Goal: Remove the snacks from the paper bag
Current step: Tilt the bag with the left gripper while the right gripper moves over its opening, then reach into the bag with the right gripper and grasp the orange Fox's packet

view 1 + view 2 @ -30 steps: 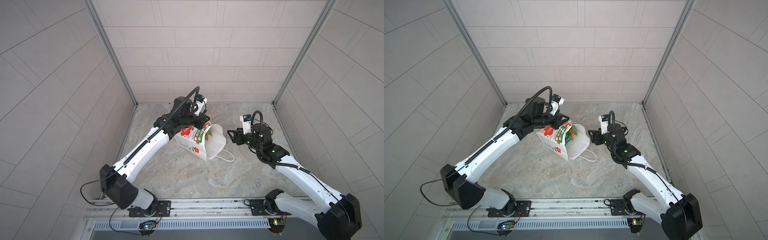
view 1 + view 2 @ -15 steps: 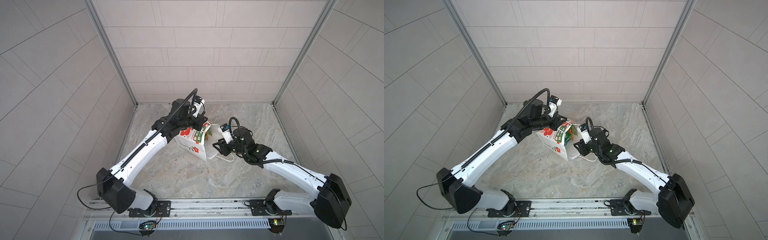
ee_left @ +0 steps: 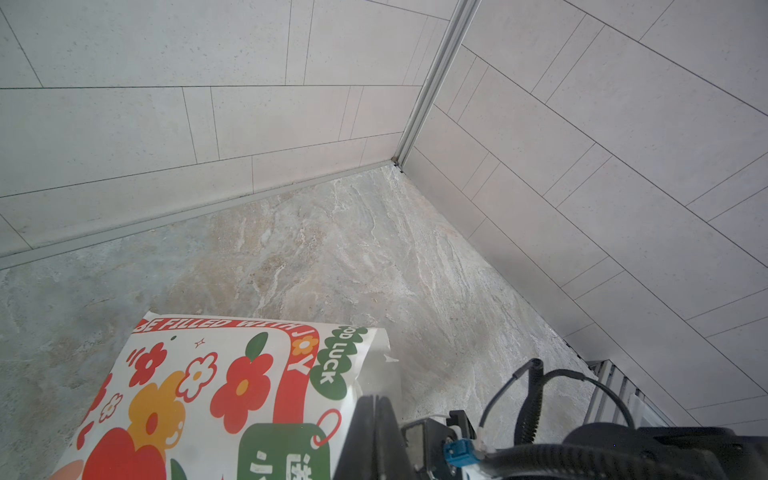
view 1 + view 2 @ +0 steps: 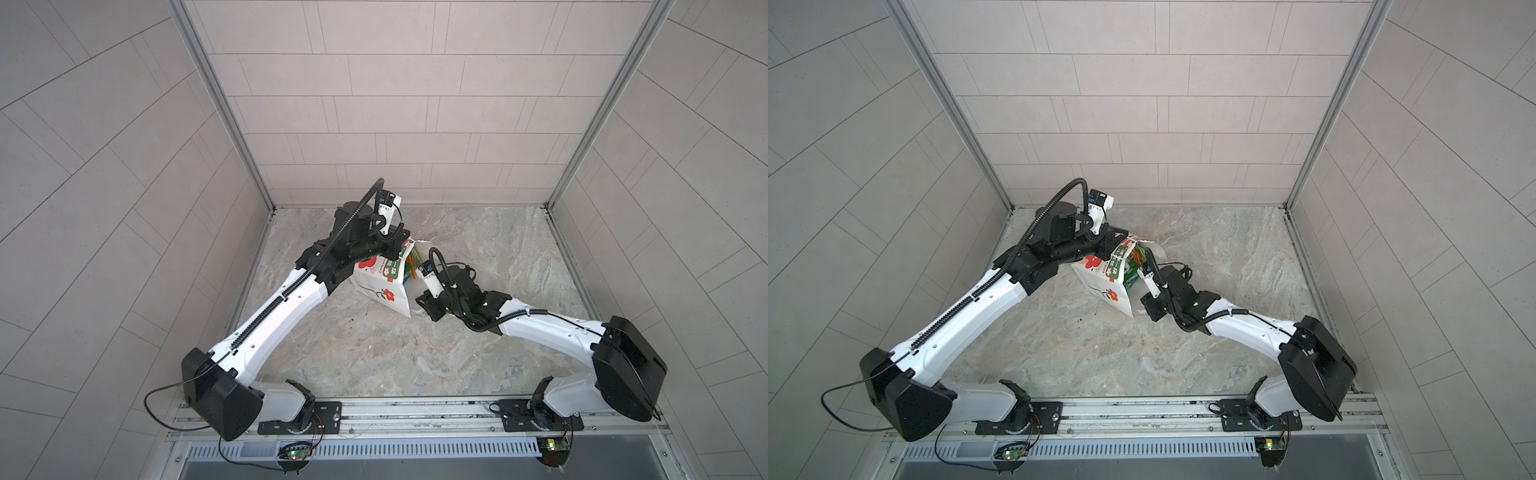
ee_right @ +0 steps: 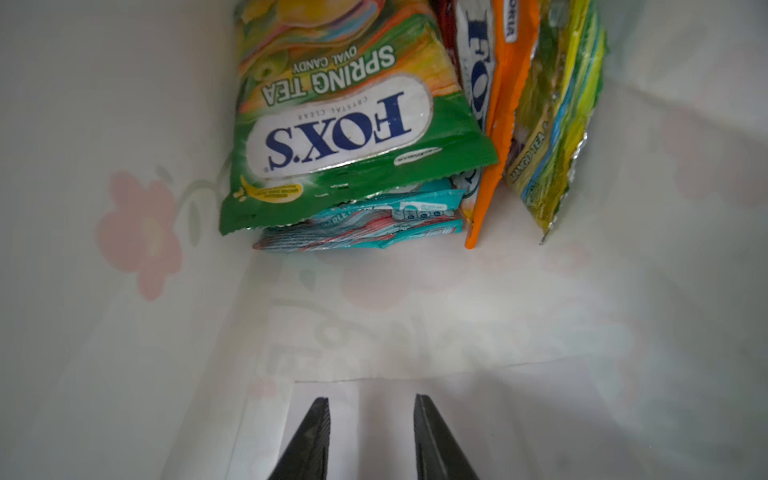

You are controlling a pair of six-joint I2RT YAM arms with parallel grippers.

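Observation:
The paper bag [image 4: 380, 286] [image 4: 1105, 284], white with red flowers, lies tilted on the floor with its mouth toward the right arm. My left gripper [image 3: 376, 401] [image 4: 400, 246] is shut on the bag's upper rim and holds the mouth open. Inside lie the snacks [image 4: 1136, 262]: a green FOX'S pouch [image 5: 345, 124] on a teal-red one [image 5: 361, 226], an orange one [image 5: 498, 124] on edge, and a green-yellow one [image 5: 557, 116]. My right gripper [image 5: 371, 405] is inside the bag, open with a narrow gap. It holds nothing and is short of the pouches.
The bag sits toward the back of the marble floor [image 4: 478, 353]. Tiled walls [image 4: 415, 124] close in the back and both sides. A metal rail [image 4: 415, 411] with both arm bases runs along the front. The right wrist [image 4: 451, 293] blocks the bag's mouth.
My right arm has swung left and pushed into the bag's mouth, its jaws narrowing on the way. The left gripper has kept its hold on the bag's rim.

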